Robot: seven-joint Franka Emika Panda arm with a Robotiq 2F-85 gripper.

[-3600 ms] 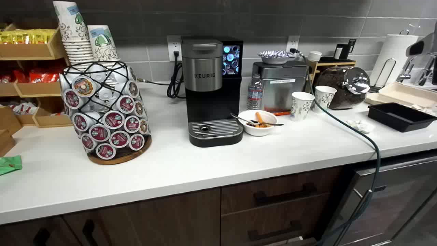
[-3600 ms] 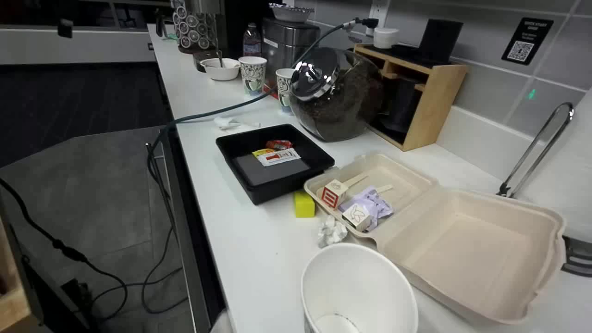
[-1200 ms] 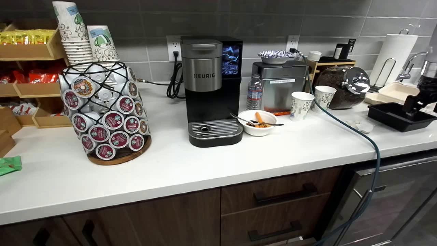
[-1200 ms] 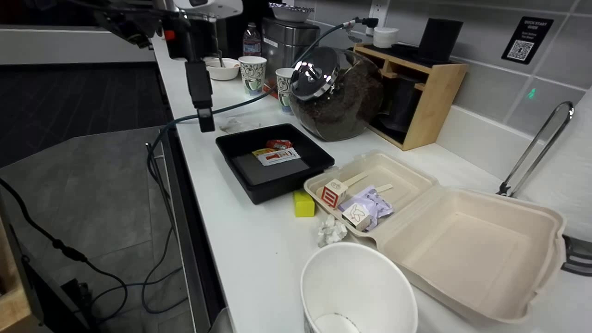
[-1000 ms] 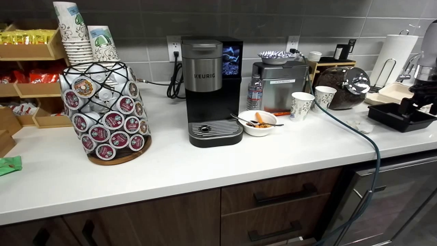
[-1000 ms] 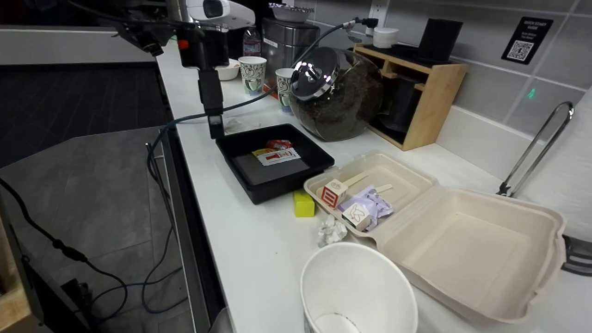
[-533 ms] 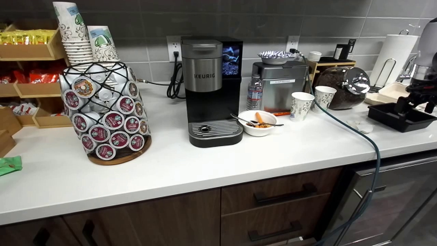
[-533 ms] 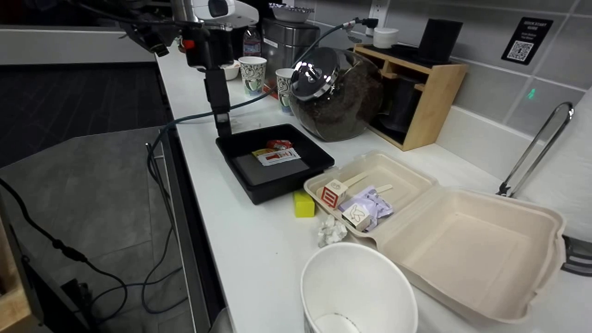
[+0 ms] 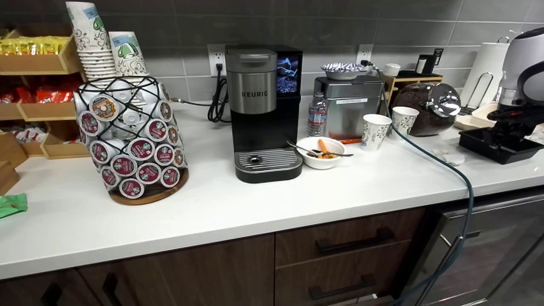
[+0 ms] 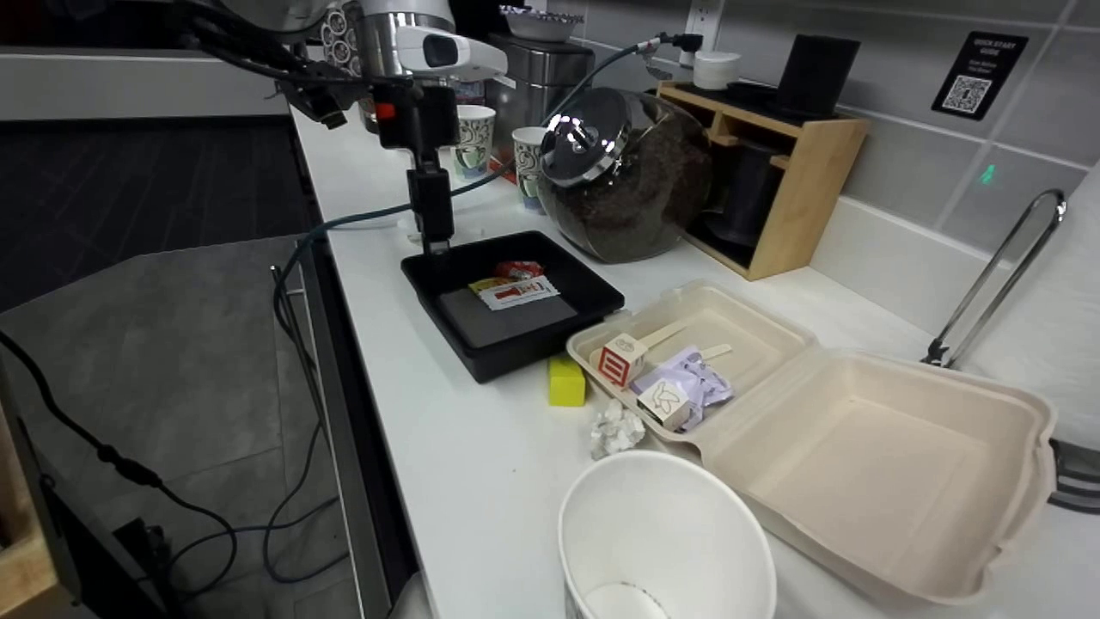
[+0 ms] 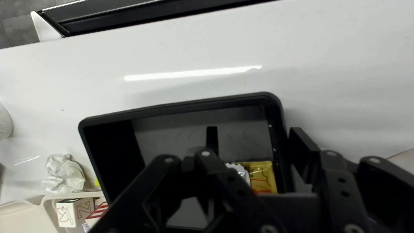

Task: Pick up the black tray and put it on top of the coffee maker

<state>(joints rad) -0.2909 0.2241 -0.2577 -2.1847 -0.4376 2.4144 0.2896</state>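
White countertop (image 9: 361, 187) is running under grey tile (image 9: 331, 25); gripper (image 11: 253, 133) is straddling one wall of the black tray (image 10: 494, 326).
Jaws are standing wide apart, holding nothing: one finger inside the tray, the other just outside, contact unclear. Tray is lying flat near the countertop's front edge, packets (image 10: 520, 293) inside, well apart from the coffee maker (image 9: 265, 127). Judged: grasp is being set, lift not begun; next move is calling for closing on that wall, then raising level. Straddled wall is facing the coffee maker; front rim is roughly following the countertop's edge. Long axis is escaping me, foreshortened and part-hidden.
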